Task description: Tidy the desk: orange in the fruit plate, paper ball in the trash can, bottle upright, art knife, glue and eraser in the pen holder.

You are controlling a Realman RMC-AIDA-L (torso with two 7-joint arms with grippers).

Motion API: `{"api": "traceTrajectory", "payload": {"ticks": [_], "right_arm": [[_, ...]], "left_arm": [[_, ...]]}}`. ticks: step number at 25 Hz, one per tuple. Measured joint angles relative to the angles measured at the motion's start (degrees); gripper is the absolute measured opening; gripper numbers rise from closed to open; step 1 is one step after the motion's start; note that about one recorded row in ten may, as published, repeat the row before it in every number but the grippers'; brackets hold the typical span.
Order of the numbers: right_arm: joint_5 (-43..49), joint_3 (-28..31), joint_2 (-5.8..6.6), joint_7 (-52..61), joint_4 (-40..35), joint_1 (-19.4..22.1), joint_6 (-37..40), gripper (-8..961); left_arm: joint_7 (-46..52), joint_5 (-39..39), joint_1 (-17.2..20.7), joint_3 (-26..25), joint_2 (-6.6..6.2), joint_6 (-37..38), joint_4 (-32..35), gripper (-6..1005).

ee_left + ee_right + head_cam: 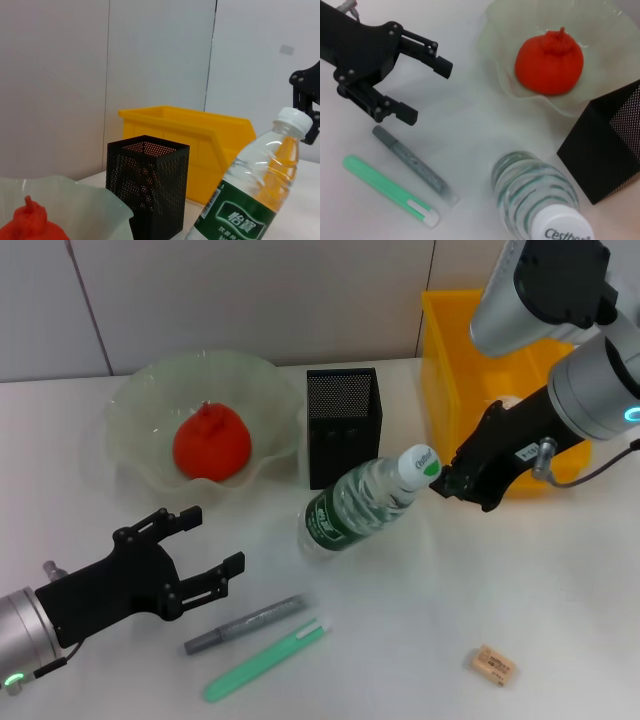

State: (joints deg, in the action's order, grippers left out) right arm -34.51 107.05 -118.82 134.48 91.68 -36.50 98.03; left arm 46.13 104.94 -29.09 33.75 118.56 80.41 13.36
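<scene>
Touching the white cap of the tilted bottle [362, 506], the right gripper [440, 478] sits closed at the bottle's upper end, just right of the black pen holder [343, 426]. The left gripper [212, 547] hovers wide open and empty at the near left, beside the glue [247, 623] and the green art knife [266, 659]. The orange [211, 443] rests in the fruit plate [135, 410]; the eraser [494, 665] lies near right.

Mid-desk crowded, front right mostly open.
Tilted bottle [362, 502] leans across centre, cap end at right gripper [443, 480], base just in front of pen holder [343, 426], blocking front approach to holder. Fruit plate [130, 410] flanks holder on left, yellow bin [441, 360] on right. Left gripper [205, 545], fingers spread, sits near glue [245, 623] & art knife [265, 659]. Eraser [494, 664] alone w/ room all round.
</scene>
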Motion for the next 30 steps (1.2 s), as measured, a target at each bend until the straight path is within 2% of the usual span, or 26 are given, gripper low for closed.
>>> {"api": "traceTrajectory", "payload": {"ticks": [6, 30], "right_arm": [[0.0, -0.3, 0.09, 0.0, -0.5, -1.2, -0.7, -3], [-0.1, -1.5, 0.00, 0.1, -3.7, -4.8, -3.5, 38]], "left_arm": [[-0.1, -0.4, 0.3, 0.0, 0.00, 0.0, 0.0, 830], [-0.1, -1.4, 2.2, 0.0, 0.00, 0.7, 0.8, 829]]}}
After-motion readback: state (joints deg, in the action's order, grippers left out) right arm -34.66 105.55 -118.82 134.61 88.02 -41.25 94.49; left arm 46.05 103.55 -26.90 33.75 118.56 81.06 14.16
